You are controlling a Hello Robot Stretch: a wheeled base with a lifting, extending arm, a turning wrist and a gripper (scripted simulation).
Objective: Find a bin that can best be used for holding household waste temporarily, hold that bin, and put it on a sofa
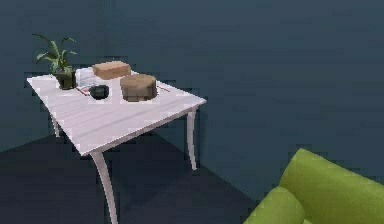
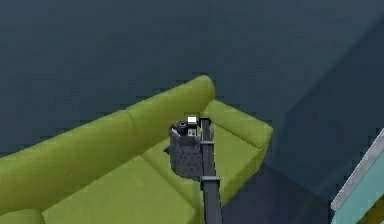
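A dark grey, cylinder-shaped bin shows against the seat of the lime green sofa in the arm side view. The arm's dark bar rises from the bottom edge to it, and the gripper sits at the bin's top beside a small white square. I cannot tell whether the bin hangs from the gripper or rests on the seat cushion, so I cannot tell whether the gripper holds it. One end of the same green sofa fills the forward view's lower right corner.
A white table with curved legs stands ahead at the forward view's left. It bears a potted plant, a tan box, a round brown thing and a small dark bowl. Dark blue walls close the room.
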